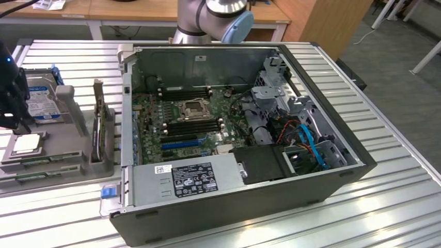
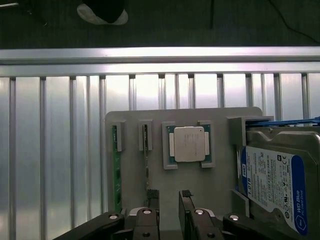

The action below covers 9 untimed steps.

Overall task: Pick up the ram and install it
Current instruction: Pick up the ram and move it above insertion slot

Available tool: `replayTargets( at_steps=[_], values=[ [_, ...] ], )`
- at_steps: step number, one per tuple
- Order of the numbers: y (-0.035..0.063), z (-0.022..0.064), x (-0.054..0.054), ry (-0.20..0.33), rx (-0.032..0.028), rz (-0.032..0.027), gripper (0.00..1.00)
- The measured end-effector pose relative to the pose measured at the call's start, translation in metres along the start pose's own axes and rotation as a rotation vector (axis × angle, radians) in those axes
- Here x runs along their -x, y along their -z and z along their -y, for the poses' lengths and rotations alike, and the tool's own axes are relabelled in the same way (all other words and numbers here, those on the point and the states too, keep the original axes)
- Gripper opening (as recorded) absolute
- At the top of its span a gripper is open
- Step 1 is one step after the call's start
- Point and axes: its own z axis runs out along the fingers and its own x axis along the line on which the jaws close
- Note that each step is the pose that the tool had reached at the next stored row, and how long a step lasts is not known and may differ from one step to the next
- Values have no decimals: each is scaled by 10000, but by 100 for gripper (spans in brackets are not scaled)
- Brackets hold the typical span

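Observation:
Two ram sticks stand on edge in slots of a grey holder tray (image 2: 210, 180): a green one (image 2: 115, 170) and a second one seen edge-on (image 2: 146, 160). In the exterior view they lie at the tray's near end (image 1: 43, 159). My gripper (image 2: 169, 197) hovers above the tray, open, with nothing between its fingers; one fingertip (image 2: 152, 196) is just over the end of the edge-on stick. In the exterior view the gripper (image 1: 10, 103) is a dark shape at the far left, over the tray. The open computer case (image 1: 331, 181) shows the motherboard's black memory slots (image 1: 193, 124).
On the tray sit a silver processor chip (image 2: 189, 144) and a blue-labelled hard drive (image 2: 275, 190), with an upright card (image 1: 102, 129) beside the case. The arm's base (image 1: 206, 20) stands behind the case. The table is ribbed metal (image 2: 50, 150).

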Motion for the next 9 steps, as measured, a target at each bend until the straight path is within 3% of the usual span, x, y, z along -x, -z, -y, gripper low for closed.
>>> replayTargets(
  at_steps=[9],
  values=[
    [3, 6, -138, 0, 0, 3, 29]
  ],
)
